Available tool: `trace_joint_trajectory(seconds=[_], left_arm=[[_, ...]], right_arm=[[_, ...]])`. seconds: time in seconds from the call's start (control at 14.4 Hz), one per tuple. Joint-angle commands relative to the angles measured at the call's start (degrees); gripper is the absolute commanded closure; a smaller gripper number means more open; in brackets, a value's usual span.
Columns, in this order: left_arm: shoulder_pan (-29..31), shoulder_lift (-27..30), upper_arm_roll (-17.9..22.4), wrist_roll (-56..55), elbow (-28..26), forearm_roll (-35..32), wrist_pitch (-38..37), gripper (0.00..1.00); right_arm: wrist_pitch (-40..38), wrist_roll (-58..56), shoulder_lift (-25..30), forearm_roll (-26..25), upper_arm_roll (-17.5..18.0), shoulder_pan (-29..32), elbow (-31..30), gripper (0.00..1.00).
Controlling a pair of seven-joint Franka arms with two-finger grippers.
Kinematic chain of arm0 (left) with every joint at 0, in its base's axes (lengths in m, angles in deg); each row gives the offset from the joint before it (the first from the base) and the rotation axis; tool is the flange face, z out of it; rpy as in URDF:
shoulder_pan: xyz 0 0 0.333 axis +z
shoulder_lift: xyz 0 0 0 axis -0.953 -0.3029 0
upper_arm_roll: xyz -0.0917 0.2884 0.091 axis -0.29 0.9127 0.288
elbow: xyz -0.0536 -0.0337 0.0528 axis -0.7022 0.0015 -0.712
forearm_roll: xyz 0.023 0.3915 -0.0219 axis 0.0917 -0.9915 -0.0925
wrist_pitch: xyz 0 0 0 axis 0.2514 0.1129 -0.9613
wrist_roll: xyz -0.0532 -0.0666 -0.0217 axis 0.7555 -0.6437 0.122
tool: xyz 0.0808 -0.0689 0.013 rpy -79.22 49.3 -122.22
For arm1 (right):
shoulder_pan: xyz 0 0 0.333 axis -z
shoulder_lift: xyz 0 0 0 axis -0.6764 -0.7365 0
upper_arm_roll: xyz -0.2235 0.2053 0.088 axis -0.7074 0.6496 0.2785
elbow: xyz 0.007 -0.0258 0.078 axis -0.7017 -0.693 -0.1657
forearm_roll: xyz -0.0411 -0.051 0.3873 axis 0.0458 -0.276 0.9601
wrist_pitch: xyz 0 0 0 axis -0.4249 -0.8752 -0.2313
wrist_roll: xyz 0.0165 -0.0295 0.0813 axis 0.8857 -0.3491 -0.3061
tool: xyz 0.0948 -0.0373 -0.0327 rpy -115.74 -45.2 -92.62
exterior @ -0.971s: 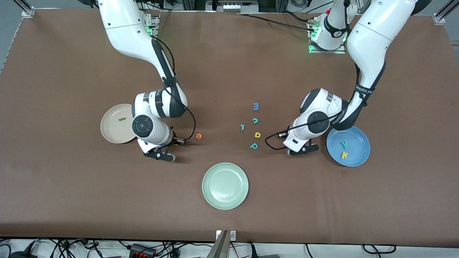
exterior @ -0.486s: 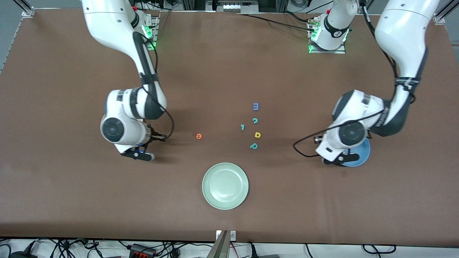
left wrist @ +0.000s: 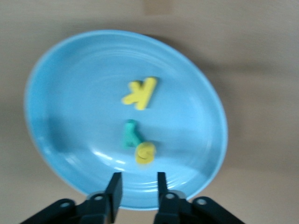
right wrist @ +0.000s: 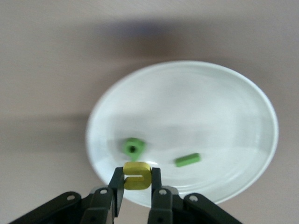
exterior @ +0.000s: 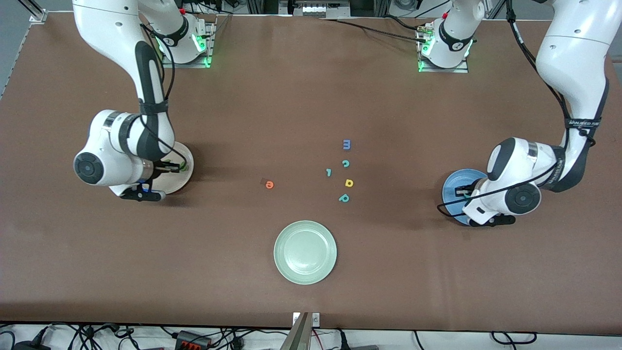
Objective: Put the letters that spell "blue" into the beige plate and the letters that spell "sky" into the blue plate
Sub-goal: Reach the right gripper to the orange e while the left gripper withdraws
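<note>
the right gripper [right wrist: 137, 186] pinches the yellow u [right wrist: 137, 175] between its fingers, up over the beige plate [right wrist: 224, 93], where the green b [right wrist: 133, 147] and the green bar l [right wrist: 188, 159] already lie apart from each other. the left gripper [left wrist: 139, 189] hangs over the blue plate [left wrist: 56, 93] with its fingers parted a little and nothing between them; in that plate lie the yellow k [left wrist: 140, 92], the teal y [left wrist: 130, 134] and the yellow s [left wrist: 145, 153], the s touching the y. out on the brown mat [exterior: 311, 87], the orange e [exterior: 269, 184] lies alone between the beige plate [exterior: 187, 167] and a loose cluster of letters near the middle: a blue m [exterior: 346, 144], a teal c [exterior: 345, 163], a teal hook [exterior: 329, 172], a yellow d [exterior: 349, 183] and a teal p [exterior: 344, 198]. a pale green plate [exterior: 305, 252] sits nearer the camera than all of them. the mat covers the whole table; cables and power strips [exterior: 194, 338] trail along the floor at its near edge, and green lights glow at both arm bases [exterior: 427, 48].
</note>
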Motion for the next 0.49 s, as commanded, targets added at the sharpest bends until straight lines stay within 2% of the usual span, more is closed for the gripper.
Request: trace_joint_trajectory(seconds=[0.0,0.28,0.35,0.42], left_arm=[[-0.69,1.33,-2.1,0.73,0.14,-0.97,-0.02,0.0],[-0.77,6.42,-2.63,2.39,2.16,-1.14,-0.46,0.0],[-0.77,7.82,-2.63,4.67,3.74,-1.14,-0.55,0.0],[-0.77,9.05,-2.63,7.47,4.88,-1.06,-0.72,0.0]], right_arm=[[2.04,-1.72,-0.65,0.6,0.22,0.12,-1.2,0.77],[6.35,-3.13,-2.59,0.68,0.31,0.64,-0.76,0.75],[7.84,-4.52,-2.68,0.94,0.31,0.73,-0.76,0.49],[9.07,-4.54,-3.29,1.47,0.31,0.99,-0.85,0.0]])
